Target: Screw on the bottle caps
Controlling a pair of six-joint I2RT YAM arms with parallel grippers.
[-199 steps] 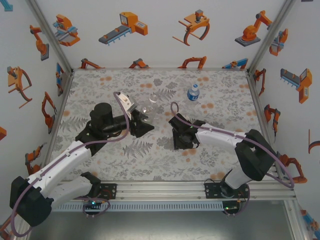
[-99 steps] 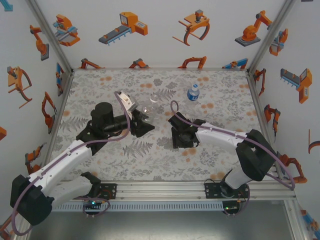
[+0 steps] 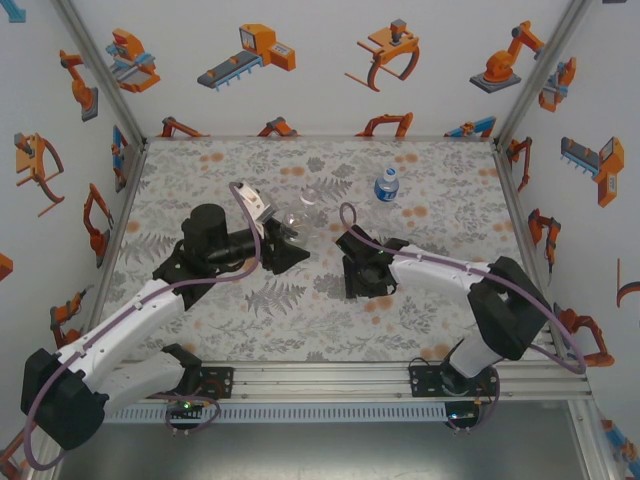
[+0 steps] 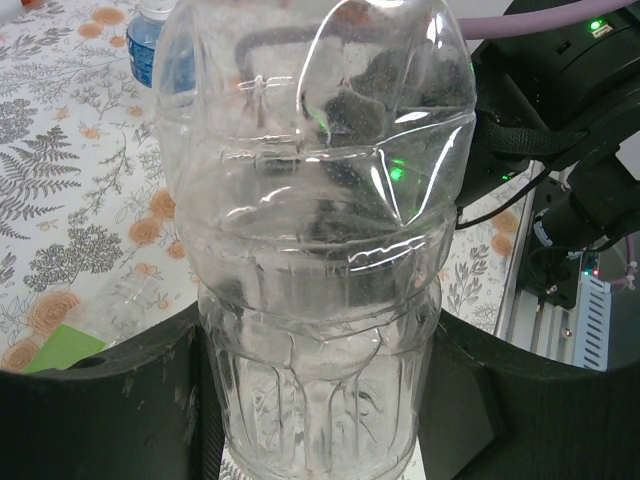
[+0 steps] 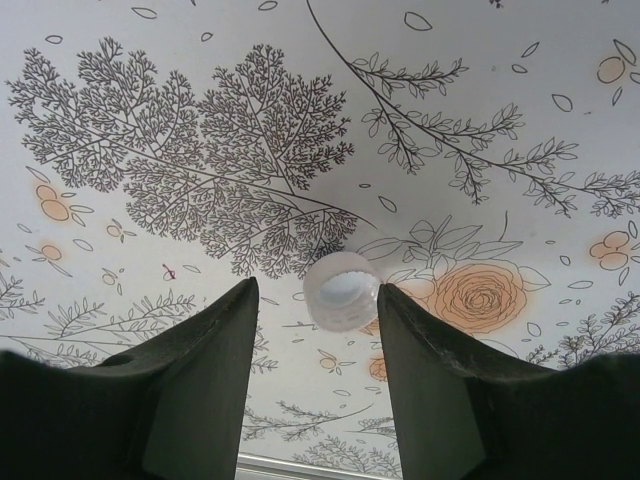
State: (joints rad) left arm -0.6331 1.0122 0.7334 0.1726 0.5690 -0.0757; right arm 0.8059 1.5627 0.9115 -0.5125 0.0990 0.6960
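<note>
My left gripper (image 3: 287, 240) (image 4: 318, 400) is shut on the clear unlabelled bottle (image 3: 291, 213) (image 4: 320, 230), dented, held above the table's middle. A small whitish bottle cap (image 5: 342, 290) lies on the table between my right gripper's (image 3: 362, 276) (image 5: 318, 290) fingers. It touches the right finger (image 5: 420, 350), with a gap to the left one; the jaws are open. The blue-labelled bottle (image 3: 387, 184) (image 4: 158, 45) stands capped further back. Another clear bottle with a green label (image 4: 66, 347) lies on the table beside the left gripper.
The floral table cover (image 3: 250, 300) runs to metal rails at the near edge (image 3: 330, 375). White walls with orange robot pictures (image 3: 255, 50) enclose the table. The right arm (image 4: 560, 90) is close in front of the held bottle.
The right gripper has stayed in place over the cap and its jaws stand a little wider. The left arm and its bottle have not moved.
</note>
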